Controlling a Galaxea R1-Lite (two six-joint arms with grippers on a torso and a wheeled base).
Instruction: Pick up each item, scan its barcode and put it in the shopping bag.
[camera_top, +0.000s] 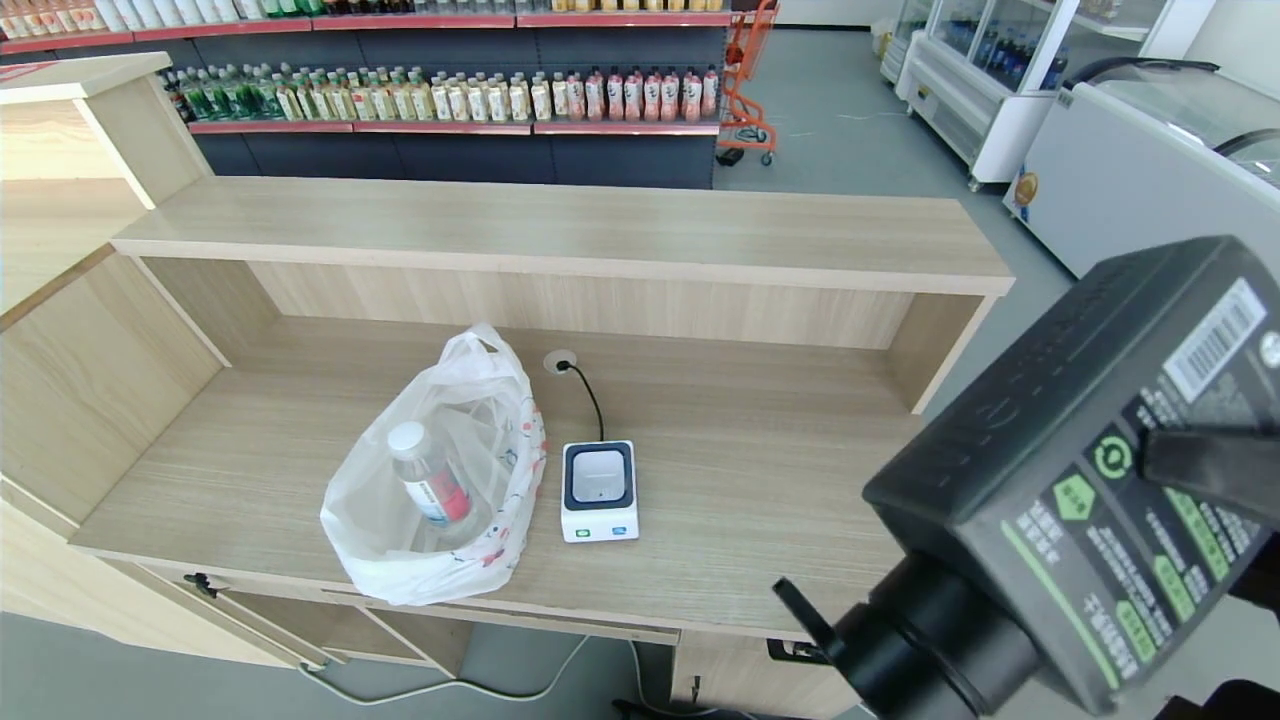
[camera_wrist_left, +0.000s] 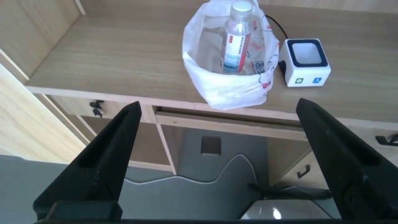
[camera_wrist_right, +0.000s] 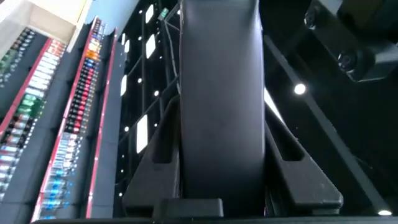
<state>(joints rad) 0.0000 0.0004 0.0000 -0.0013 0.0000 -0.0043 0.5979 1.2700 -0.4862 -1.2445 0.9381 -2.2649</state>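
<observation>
A white plastic shopping bag (camera_top: 385, 530) (camera_wrist_left: 214, 87) stands open on the wooden counter (camera_top: 760, 450), holding a clear water bottle (camera_top: 430, 480) (camera_wrist_left: 237, 34) with a white cap. Beside it on the right sits the white barcode scanner (camera_top: 598, 488) (camera_wrist_left: 305, 61), window up. A black carton (camera_top: 1080, 460) (camera_wrist_right: 219, 93) with a black cap and a barcode label hangs high to the counter's right, close to the head camera. My right gripper (camera_wrist_right: 219, 124) is shut on it; one finger (camera_top: 1200, 468) crosses its label. My left gripper (camera_wrist_left: 219, 109) is open and empty, high in front of the counter edge.
A black cable (camera_top: 590, 395) runs from the scanner to a hole in the counter. A raised wooden ledge (camera_top: 560, 230) borders the back, a wooden side wall the left. Drink shelves (camera_top: 450, 95), an orange cart (camera_top: 750, 90) and freezers (camera_top: 1130, 170) stand beyond.
</observation>
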